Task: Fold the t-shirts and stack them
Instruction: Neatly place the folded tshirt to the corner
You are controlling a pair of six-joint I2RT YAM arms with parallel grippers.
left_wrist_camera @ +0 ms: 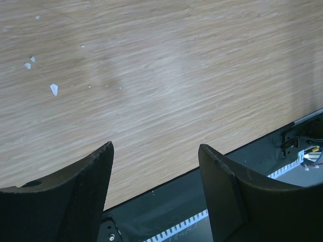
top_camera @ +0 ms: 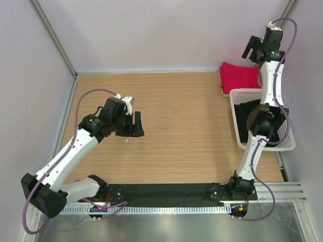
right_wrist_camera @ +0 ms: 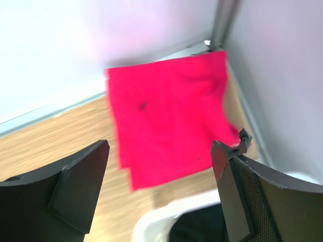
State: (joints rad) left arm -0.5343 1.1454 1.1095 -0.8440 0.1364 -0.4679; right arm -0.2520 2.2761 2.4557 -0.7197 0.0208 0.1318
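A folded crimson red t-shirt [top_camera: 239, 76] lies flat in the table's far right corner; it also shows in the right wrist view [right_wrist_camera: 169, 116]. Dark cloth [top_camera: 253, 121] lies inside the white lattice basket [top_camera: 237, 96]; its kind is not clear. My right gripper [top_camera: 254, 48] is raised high above the red shirt, open and empty [right_wrist_camera: 161, 191]. My left gripper [top_camera: 136, 125] is open and empty over bare wood at the left middle [left_wrist_camera: 156, 151].
The white basket stands against the right wall, just in front of the red shirt. Small white specks [left_wrist_camera: 53, 89] lie on the wood. A black rail [top_camera: 166, 194] runs along the near edge. Walls close in the back and both sides.
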